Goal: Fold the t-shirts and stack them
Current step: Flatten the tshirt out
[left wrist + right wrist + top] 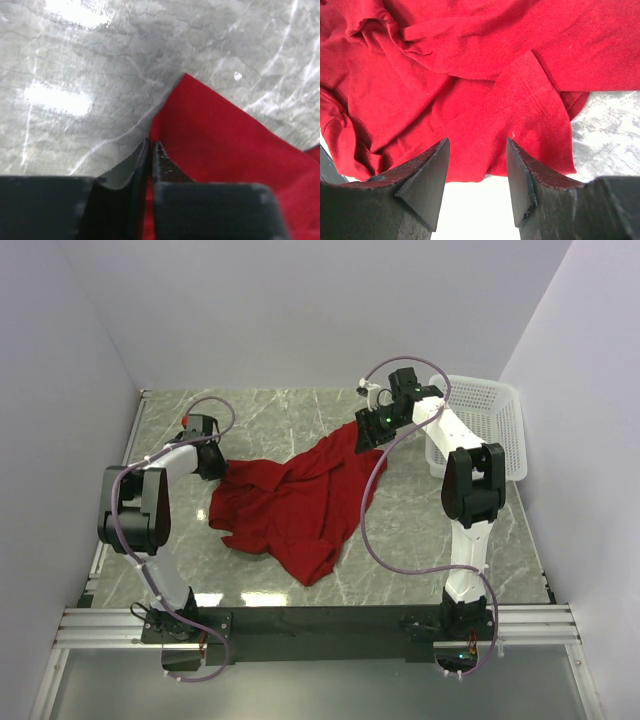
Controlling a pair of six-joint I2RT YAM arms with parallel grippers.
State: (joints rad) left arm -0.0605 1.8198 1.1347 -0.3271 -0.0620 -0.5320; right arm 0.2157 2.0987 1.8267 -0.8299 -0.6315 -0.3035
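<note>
A deep red t-shirt [295, 505] lies crumpled and unfolded on a grey marble table [300, 410], to the left of a white mesh basket [500, 415] and a little nearer the arms' bases. The right claw [477, 142] hangs between the basket and the shirt, at the shirt corner closest to the basket. Its fingers stand apart with nothing between them, and rumpled cloth with a stitched hem lies just beyond the tips. The left claw [151, 145] sits at the shirt edge farthest from the basket, low on the table. It is pinched almost closed on that edge, with a sliver of red between its fingers.
</note>
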